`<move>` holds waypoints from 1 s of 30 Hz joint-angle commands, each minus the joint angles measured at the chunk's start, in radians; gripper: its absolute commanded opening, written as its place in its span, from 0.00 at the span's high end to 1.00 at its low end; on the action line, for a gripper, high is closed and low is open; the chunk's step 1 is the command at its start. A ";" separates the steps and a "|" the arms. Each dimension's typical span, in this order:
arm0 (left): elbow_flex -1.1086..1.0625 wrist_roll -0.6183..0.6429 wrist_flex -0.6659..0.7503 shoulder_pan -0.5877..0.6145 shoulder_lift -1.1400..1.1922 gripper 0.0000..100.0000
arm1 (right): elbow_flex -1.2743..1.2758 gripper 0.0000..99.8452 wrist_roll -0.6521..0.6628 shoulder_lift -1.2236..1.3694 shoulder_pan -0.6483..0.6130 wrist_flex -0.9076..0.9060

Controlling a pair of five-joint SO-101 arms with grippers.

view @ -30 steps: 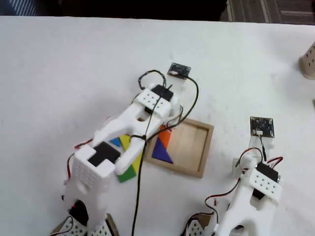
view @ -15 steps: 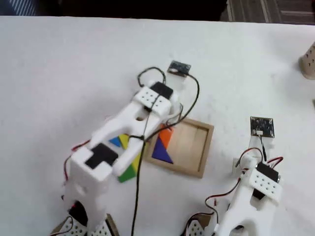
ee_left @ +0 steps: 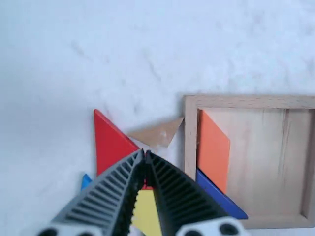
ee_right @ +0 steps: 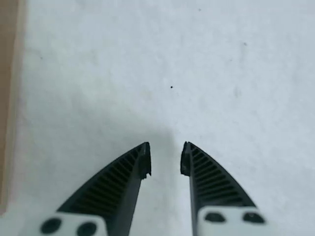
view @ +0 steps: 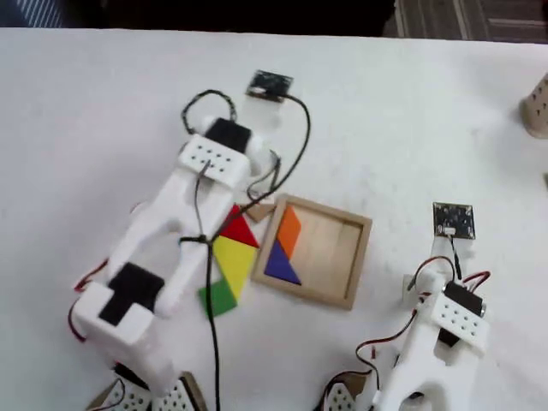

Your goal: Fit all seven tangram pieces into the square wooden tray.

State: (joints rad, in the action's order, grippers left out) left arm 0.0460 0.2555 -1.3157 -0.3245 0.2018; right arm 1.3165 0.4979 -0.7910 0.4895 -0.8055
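Tray [view: 336,250] of pale grained wood, square

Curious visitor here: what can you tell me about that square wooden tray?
The square wooden tray is pale grained wood with a raised rim, lying flat on the white table. An orange parallelogram and a blue triangle sit inside along one wall; a tan triangle outside seems to touch its rim.

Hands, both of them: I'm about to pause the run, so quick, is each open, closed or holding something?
Left hand: closed, nothing gripped, tips by the red triangle.
Right hand: open, holding nothing, over the table.
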 commanded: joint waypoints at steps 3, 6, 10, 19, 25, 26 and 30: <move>-0.140 -0.084 0.058 0.091 -0.156 0.98 | -0.003 0.89 0.012 -0.025 -0.010 0.012; -0.310 -0.124 0.153 0.165 -0.234 0.98 | -0.003 0.89 0.012 -0.025 -0.010 0.012; -0.560 -0.213 0.302 0.268 -0.354 0.98 | -0.003 0.89 0.012 -0.025 -0.013 0.012; -0.891 -0.285 0.473 0.335 -0.519 0.97 | -0.005 0.89 0.003 -0.031 -0.015 0.005; -0.848 -0.279 0.482 0.361 -0.443 0.98 | -0.055 0.89 -0.077 -0.033 -0.084 -0.041; -0.825 -0.279 0.482 0.378 -0.417 0.98 | -0.087 0.89 -0.095 -0.033 -0.114 -0.079; -0.707 -0.275 0.482 0.489 -0.292 0.98 | -0.285 0.97 -0.140 -0.022 -0.282 -0.251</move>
State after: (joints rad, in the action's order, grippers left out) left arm -0.7779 -0.0176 -0.8600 0.0882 -0.1435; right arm 1.1922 0.3874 -0.7910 0.3253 -0.9590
